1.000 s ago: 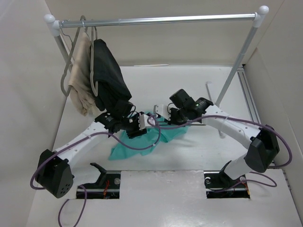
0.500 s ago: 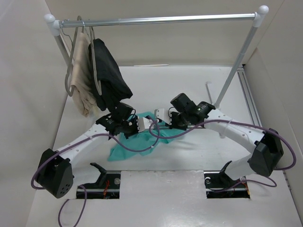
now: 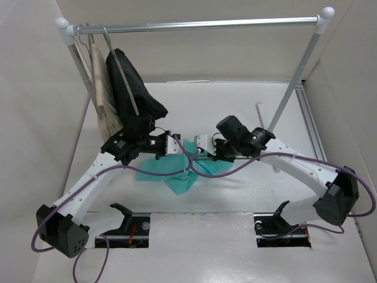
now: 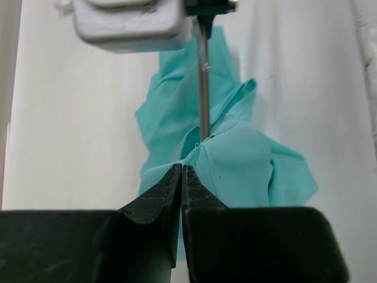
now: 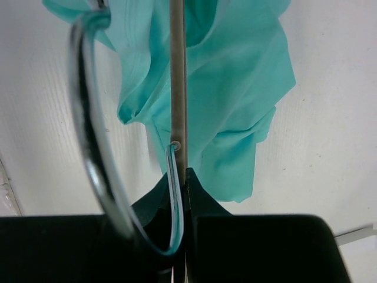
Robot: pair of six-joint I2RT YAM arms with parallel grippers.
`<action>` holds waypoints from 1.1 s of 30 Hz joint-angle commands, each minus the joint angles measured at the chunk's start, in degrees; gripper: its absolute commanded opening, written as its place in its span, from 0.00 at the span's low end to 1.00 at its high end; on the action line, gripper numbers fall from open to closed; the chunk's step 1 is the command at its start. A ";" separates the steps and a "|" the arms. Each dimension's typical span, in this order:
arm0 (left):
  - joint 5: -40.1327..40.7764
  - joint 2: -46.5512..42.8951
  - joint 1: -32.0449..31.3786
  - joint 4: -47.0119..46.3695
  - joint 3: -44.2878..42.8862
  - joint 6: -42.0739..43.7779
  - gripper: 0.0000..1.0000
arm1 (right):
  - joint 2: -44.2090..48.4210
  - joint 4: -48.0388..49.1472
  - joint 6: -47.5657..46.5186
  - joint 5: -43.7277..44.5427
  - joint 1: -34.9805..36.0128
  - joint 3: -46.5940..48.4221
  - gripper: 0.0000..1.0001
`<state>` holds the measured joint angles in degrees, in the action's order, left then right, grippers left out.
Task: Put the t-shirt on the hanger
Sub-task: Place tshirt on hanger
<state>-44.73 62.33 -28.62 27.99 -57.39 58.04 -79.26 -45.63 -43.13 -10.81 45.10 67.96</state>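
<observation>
t-shirt, teal, hangs bunched between the two arms above the middle of the table, its lower folds drooping toward the surface. left gripper pinches a fold of the cloth, jaws pressed together, seemingly to hold an opening taut. right gripper clamps the hanger beside its hook, pointing one arm into the fabric. likely the threading step; the shirt is not yet seated.

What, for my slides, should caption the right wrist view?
Right gripper shut on hanger by its wire hook, teal t-shirt bunched beyond.
</observation>
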 commanded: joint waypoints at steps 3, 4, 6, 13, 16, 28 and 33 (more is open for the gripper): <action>-12.49 -1.07 -0.12 2.16 -2.29 5.66 0.00 | 3.76 3.00 -1.07 -2.55 1.39 0.41 0.00; -13.18 -0.54 -0.12 3.46 -2.99 6.72 0.00 | 5.33 3.61 -1.07 -2.55 1.91 0.94 0.00; -13.80 0.07 -0.12 4.70 -3.00 8.57 0.00 | 7.36 4.75 -1.07 -3.07 1.92 0.94 0.00; -8.89 -0.45 -0.12 7.43 -1.06 12.01 0.00 | 15.63 7.75 3.40 -7.37 3.14 -2.48 0.00; -8.36 -0.45 1.10 7.43 -1.93 11.30 0.00 | 15.63 7.75 3.94 -8.09 4.90 -3.10 0.00; -10.19 -0.98 4.36 16.22 -5.99 17.02 0.00 | 6.49 2.29 -3.35 -8.18 5.44 0.41 0.00; -10.03 -1.50 4.36 15.78 -4.58 15.78 0.00 | 7.10 3.00 -4.77 -9.23 5.44 1.03 0.00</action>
<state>-52.90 62.37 -24.53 42.74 -61.87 73.17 -73.89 -43.81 -45.80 -16.91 49.95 66.17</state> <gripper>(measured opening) 0.006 0.115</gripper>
